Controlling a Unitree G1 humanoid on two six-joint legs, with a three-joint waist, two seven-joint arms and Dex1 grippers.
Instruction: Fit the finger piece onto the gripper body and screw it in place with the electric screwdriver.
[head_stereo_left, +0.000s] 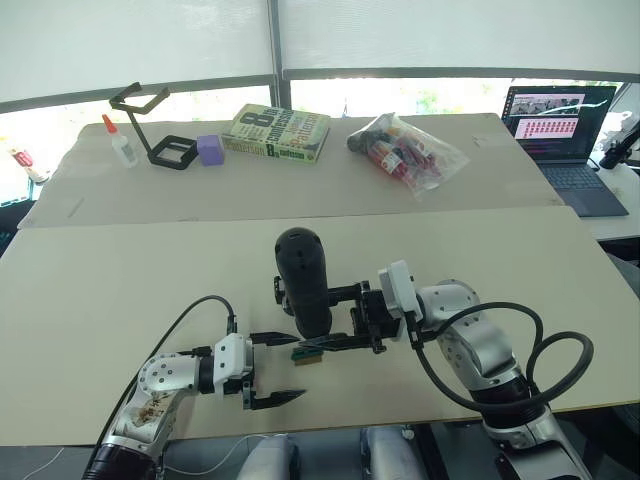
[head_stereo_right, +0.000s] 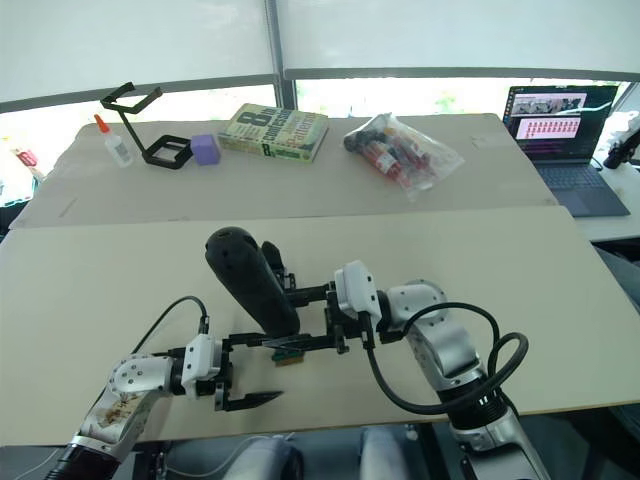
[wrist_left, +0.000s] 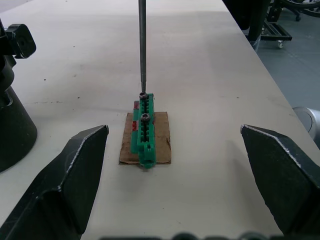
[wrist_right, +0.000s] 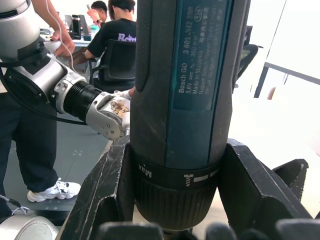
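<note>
The right gripper (head_stereo_left: 345, 318) grips the electric screwdriver (head_stereo_left: 304, 280) upright, its bit (wrist_left: 142, 47) seated on a screw in the green screw holder (wrist_left: 144, 132). The left gripper (head_stereo_left: 276, 368) waits with fingers spread at the holder's 9 o'clock. This looks like picking up a screw; next, lift it cleanly.

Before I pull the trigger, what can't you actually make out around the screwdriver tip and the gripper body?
- Gripper body: cut off by the left wrist view's edge. In the head views it is mostly hidden behind the electric screwdriver.
- Bit on the far screw of the green block: too small to tell whether it is seated in the head.
- Right wrist view: the screwdriver's own body, held in the right gripper, hides the bit.
</note>
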